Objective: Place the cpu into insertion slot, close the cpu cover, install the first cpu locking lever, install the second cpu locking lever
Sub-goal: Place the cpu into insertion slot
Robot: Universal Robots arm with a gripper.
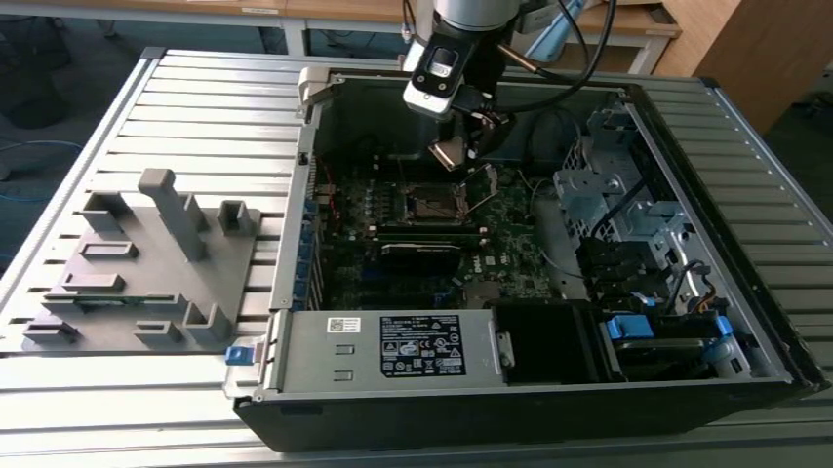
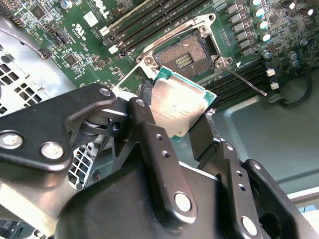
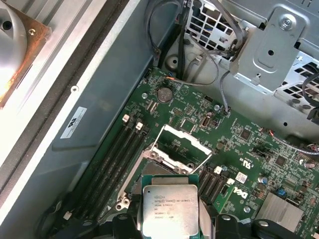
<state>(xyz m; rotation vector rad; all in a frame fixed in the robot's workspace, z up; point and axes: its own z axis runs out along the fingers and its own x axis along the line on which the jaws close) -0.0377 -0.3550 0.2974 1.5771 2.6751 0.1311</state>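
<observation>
Slatted grey table [image 1: 195, 107], open computer case [image 1: 521, 414] on it; hand [image 2: 177, 107] tight on cpu [image 3: 169, 209] near insertion slot [image 2: 187, 55].

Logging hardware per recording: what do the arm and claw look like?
The arm is silver-grey with a white-and-black wrist block, and black cables loop off it. The claw is matte black, built of jointed link bars with silver screws.

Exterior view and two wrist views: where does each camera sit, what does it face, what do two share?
Exterior view: off the arm, above the computer case, looking down; arm and gripper show.
Second wrist view: on the arm, facing the insertion slot past gripper fingers.
First wrist view: on the arm, facing the cpu cover.
Both wrist views share the cpu.
</observation>
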